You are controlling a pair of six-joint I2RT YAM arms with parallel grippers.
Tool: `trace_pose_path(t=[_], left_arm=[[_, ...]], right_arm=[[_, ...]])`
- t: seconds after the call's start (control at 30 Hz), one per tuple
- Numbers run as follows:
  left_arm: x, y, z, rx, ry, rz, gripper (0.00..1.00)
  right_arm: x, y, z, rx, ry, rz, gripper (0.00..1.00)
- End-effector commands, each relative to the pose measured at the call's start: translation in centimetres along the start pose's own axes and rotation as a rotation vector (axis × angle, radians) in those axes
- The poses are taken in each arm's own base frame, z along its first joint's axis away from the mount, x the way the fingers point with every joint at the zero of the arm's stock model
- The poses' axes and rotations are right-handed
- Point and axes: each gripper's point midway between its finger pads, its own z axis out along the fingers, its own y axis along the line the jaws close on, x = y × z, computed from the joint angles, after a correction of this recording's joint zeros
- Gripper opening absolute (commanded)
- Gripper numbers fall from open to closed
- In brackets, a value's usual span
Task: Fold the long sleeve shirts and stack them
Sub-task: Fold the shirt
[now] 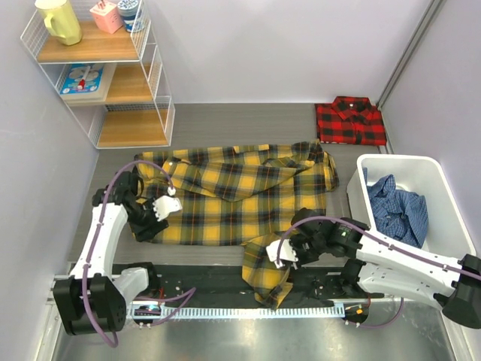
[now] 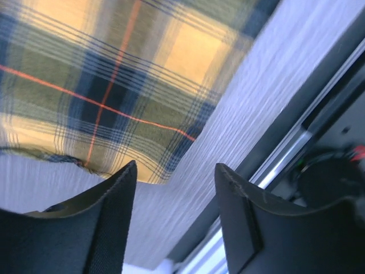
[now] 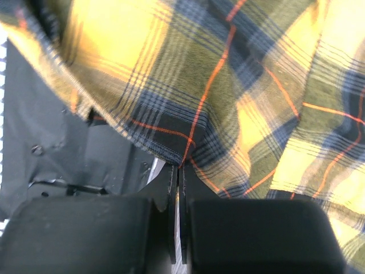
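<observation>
your right gripper point(image 3: 179, 171) is pinched shut on the hem of the yellow shirt point(image 1: 233, 192) at the near edge of the table point(image 1: 248, 120) — the shirt lies spread across it. your left gripper point(image 2: 175, 165) hangs parted and empty by its left corner; the red-and-black shirt point(image 1: 350, 120) sits folded far right.

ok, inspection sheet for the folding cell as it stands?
Surface: grey table, largely under cloth.
Job's things: yellow shirt spread open, unfolded, one end trailing over the near edge; red shirt folded, back right.
Also for the job: white bin holding blue garment, right side.
Grippers: left tool open, empty, by a shirt corner; right tool shut on yellow shirt hem.
Cables: purple cable looped along each arm.
Surroundings: wire shelf back left, yellow jug on top.
</observation>
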Motion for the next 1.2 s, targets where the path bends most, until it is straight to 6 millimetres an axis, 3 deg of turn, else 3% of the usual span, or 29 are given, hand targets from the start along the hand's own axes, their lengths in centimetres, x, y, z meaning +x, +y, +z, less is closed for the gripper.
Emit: trace_pose_path(t=[0.0,0.17,0.33,0.4,0.53,0.57,0.77,1.1,1.17], left_arm=[[2.8,-0.2,1.0,0.071,0.122,0.217,0.54],[5.5,-0.1,3.4,0.103,0.226,0.272,0.52],[6.0,1.5,5.1,0.052,0.242,0.287,0.54],[6.2,1.3,5.8,0.08,0.245,0.291,0.53],[6.4,0.6,6.6,0.114,0.232,0.292,0.36],[5.8,0.6,6.5,0.109,0.205,0.278,0.27],[3.7,0.3,4.1,0.122,0.132,0.233,0.04],[3.4,1.4,0.5,0.111,0.085,0.209,0.0],[3.0,2.3,-0.2,0.109,0.067,0.169,0.0]], right_arm=[[-1.3,-2.2,-0.7,0.11,-0.03,0.062,0.01],[-1.2,-2.4,-1.1,0.144,-0.028,0.099,0.01],[-1.5,-3.0,-1.2,0.157,-0.02,0.155,0.01],[-1.7,-3.3,-1.4,0.167,-0.02,0.168,0.01],[-2.1,-3.9,-1.9,0.204,-0.027,0.187,0.01],[-2.2,-4.1,-2.1,0.214,-0.028,0.192,0.01],[-3.7,-6.2,-4.4,0.318,-0.054,0.255,0.01],[-5.7,-9.3,-9.4,0.498,-0.093,0.255,0.01],[-5.1,-10.4,-10.3,0.561,-0.049,0.238,0.01]])
